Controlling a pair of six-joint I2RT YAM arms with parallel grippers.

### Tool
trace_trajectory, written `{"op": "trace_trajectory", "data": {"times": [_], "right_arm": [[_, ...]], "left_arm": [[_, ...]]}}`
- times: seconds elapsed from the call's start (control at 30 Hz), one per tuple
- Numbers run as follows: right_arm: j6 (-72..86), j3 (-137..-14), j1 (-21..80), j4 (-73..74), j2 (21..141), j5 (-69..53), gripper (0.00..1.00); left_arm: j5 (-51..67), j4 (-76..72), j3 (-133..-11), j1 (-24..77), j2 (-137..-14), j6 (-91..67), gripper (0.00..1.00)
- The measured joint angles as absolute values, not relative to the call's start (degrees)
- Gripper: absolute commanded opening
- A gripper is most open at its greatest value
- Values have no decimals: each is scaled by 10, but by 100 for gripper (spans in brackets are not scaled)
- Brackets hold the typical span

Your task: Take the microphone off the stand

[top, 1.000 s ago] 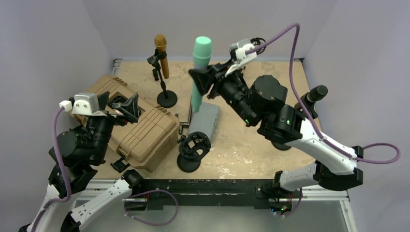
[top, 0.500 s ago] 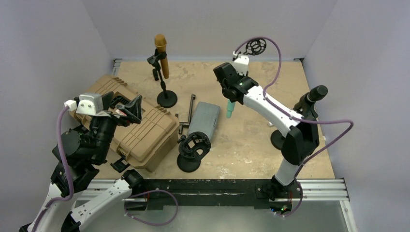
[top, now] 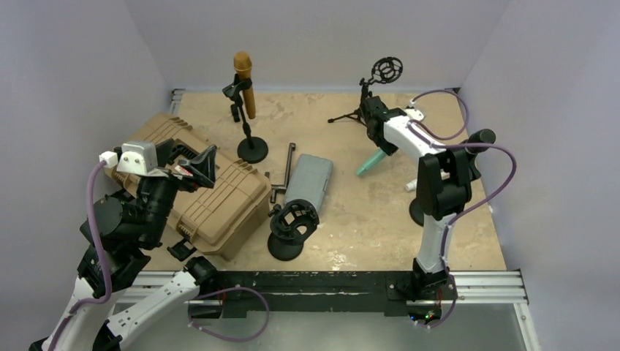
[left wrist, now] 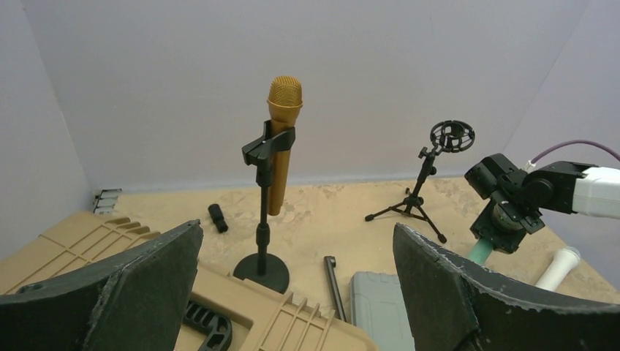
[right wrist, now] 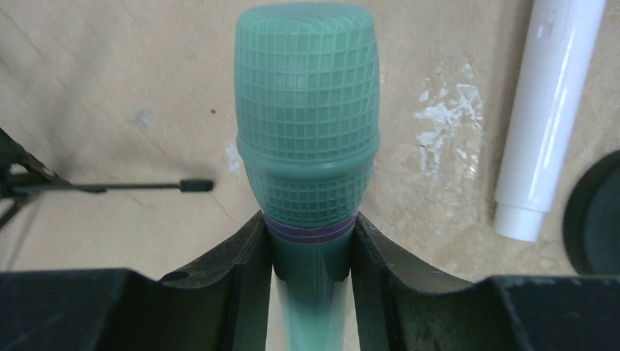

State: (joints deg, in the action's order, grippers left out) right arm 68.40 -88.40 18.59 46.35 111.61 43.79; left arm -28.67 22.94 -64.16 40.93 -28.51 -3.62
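Observation:
A gold microphone (top: pixel 244 82) stands clipped in a black stand (top: pixel 251 140) at the back left; it also shows in the left wrist view (left wrist: pixel 282 139). My right gripper (top: pixel 381 140) is shut on a teal microphone (top: pixel 369 163) just below its mesh head (right wrist: pixel 307 110), low over the table at the back right. I cannot tell whether the teal microphone touches the table. My left gripper (top: pixel 191 165) is open and empty above the tan case (top: pixel 219 201), its fingers (left wrist: pixel 131 292) wide apart.
An empty shock-mount tripod stand (top: pixel 385 72) is behind the right gripper. A white tube (right wrist: pixel 550 117) lies right of the teal microphone. A black microphone on a stand (top: pixel 477 142) is at the right. A grey case (top: pixel 310 183) and a black shock-mount stand (top: pixel 292 228) sit mid-table.
My right arm swung from high near the camera down to the back right, carrying the teal microphone down to table level. My left gripper barely moved.

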Motion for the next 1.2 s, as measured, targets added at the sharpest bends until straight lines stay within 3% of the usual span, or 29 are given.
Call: {"op": "trace_trajectory", "data": {"times": [0.27,0.53,0.7,0.93,1.0,1.2], "right_arm": [[792,-1042,157,562,1252,491,0],[827,-1044,138,611,1315,527,14],[791,-1017,133,584,1313,531,32],[717,-1012,134,528,1308,534,93],[692,-1012,136,517,1305,538,98],[650,-1013,168,517,1284,562,99]], "left_arm": [[-287,228,-641,409,-278,-37,100],[-285,227,-638,409,-276,-37,100],[-285,227,-638,409,-273,-38,100],[-284,227,-638,409,-273,-38,100],[-283,227,-638,409,-273,-38,100],[-280,227,-638,409,-274,-38,100]]}}
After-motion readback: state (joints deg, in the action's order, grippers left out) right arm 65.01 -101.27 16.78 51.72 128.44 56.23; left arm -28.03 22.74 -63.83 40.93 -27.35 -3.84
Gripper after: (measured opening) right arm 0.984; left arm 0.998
